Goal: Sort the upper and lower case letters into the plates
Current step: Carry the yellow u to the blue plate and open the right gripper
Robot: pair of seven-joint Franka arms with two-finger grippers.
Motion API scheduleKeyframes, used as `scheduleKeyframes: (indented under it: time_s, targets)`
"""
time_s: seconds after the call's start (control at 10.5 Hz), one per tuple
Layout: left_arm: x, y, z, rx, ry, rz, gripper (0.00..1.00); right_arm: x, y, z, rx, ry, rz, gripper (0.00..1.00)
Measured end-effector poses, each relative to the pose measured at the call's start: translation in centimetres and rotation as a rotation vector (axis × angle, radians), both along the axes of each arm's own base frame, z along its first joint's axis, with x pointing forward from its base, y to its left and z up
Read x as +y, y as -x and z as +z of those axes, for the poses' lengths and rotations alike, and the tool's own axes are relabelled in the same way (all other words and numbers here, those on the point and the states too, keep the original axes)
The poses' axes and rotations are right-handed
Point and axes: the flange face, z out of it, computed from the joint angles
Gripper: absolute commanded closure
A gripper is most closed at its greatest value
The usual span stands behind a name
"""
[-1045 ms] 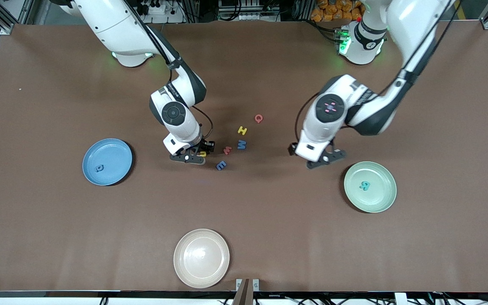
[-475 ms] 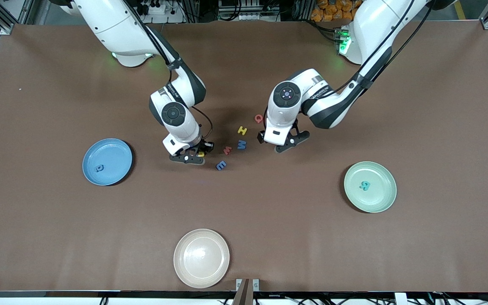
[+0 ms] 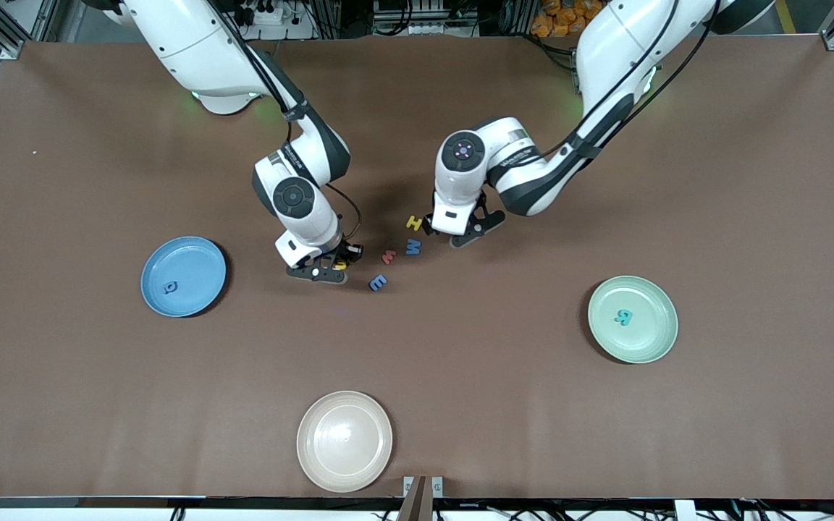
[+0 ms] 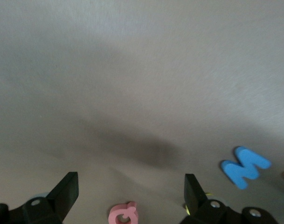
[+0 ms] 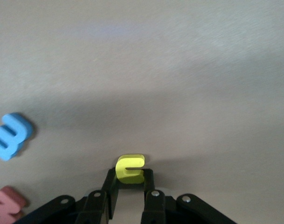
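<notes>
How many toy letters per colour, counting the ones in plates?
Blue: 3 (blue M, blue E, blue letter in the blue plate)
Yellow: 2 (yellow H, yellow c)
Red: 2 (red w, red Q)
Teal: 1 (teal R in the pale green plate)
Total: 8

The only readable signs are the toy letters themselves. On the bare table lie a yellow H (image 3: pixel 414 222), a blue M (image 3: pixel 413 247) just nearer the front camera, a red letter (image 3: pixel 389 256) that reads as w or M, and a blue E (image 3: pixel 378 282) nearest of the group. A teal R (image 3: pixel 625 316) lies in the pale green plate (image 3: pixel 659 347). A dark letter (image 3: pixel 169 287), perhaps a q, lies in the blue plate (image 3: pixel 200 253). A yellow letter (image 5: pixel 129 169), c or u, sits between the right gripper (image 5: pixel 128 179) fingers. A pink Q (image 4: pixel 124 213) shows in the left wrist view.
</notes>
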Motion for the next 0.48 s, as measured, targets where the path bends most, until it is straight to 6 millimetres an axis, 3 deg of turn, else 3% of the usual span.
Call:
scheduleKeyframes:
  time_s: [0.48]
  targets:
    - [-0.7, 2.6, -1.9, 0.015, 0.003, 0.021, 0.00, -9.8, -6.1, 3.8, 0.173, 0.047, 0.089, 0.94]
